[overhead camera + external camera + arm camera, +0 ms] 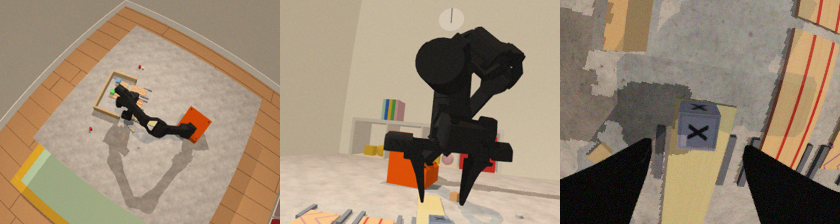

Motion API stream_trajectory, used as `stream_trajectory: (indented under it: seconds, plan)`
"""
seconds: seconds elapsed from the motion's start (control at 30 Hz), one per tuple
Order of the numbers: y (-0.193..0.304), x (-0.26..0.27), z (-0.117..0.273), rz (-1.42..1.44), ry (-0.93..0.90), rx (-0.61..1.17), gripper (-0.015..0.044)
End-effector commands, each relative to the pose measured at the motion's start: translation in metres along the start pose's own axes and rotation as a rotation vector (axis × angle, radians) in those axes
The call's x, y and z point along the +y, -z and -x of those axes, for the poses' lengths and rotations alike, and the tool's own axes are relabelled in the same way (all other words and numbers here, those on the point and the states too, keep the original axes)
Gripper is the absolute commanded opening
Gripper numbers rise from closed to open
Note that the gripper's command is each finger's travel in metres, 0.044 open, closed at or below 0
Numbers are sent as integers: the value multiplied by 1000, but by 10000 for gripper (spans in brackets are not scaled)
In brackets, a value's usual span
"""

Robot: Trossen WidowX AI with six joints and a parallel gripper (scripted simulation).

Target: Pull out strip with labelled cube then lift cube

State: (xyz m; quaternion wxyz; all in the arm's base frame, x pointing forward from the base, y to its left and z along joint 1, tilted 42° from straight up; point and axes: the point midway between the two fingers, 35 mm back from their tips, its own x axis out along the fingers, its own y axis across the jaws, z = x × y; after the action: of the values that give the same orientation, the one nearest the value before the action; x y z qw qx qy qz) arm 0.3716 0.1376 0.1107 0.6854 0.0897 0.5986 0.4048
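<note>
The grey-blue cube (438,219) (698,132) marked with an X sits on the far end of the plain yellow strip (429,206) (687,187), which shows no gap. My gripper (442,203) (699,148) is partly open and empty, its fingertips above the strip, one to each side of it, short of the cube in the wrist view. The arm hides the cube in the top view. The red-striped strip (140,103) (799,100) has a gap across it. The zigzag strip (138,90) (318,218) lies beyond it.
Dark rails (727,160) flank the strips. A wooden wall (102,90) (627,25) stands around the far side. A green cube (112,91) and a blue cube (118,81) are inside it. A small tan block (454,196) and an orange box (199,121) (399,171) stand nearby.
</note>
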Motion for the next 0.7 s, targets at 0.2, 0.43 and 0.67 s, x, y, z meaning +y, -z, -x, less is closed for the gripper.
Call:
stream_trajectory:
  seconds: [0.2,0.43,0.67]
  plan:
    - [0,-1,-17,-5,-3,1,250]
    - [0,-1,-28,-5,-3,1,250]
    - [0,0,-39,-5,-4,1,250]
